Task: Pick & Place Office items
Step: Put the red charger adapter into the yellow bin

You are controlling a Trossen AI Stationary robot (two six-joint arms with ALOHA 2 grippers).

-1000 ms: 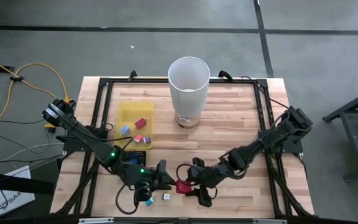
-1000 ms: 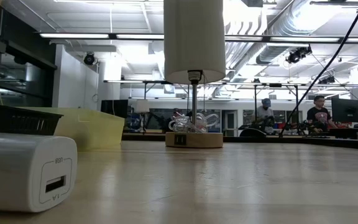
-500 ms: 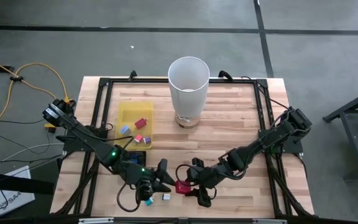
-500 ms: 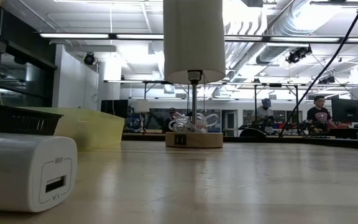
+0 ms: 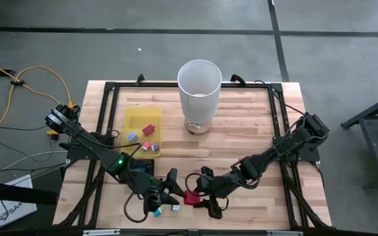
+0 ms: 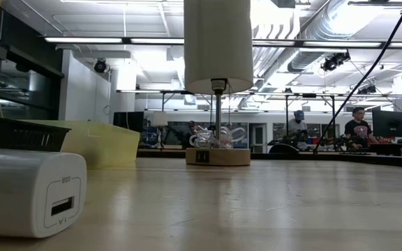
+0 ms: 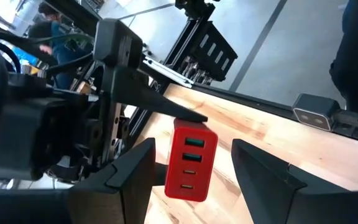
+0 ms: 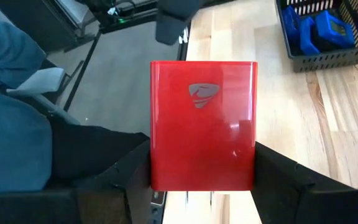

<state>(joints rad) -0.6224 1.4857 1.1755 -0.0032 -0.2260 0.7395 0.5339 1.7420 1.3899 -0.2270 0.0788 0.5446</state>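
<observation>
The red charger with a row of ports sits near the table's near edge, in my right gripper. My left gripper is open just to its left. In the left wrist view its fingers stand on either side of the port end without touching it. A white charger and a teal piece lie on the table below the left gripper. Red, blue and pink pieces lie in the yellow tray. Blue items fill the black mesh tray. My right gripper is shut on the red charger, pinched between the two fingers on its opposite side faces, with the logo face towards the wrist camera. The fingers come from the table's right and the port end points at the left gripper. It is held up off the table.
The tall white lamp stands on a wooden base at the far middle of the table. In the low view the white charger lies close by, with the yellow tray behind it. People stand in the room beyond.
</observation>
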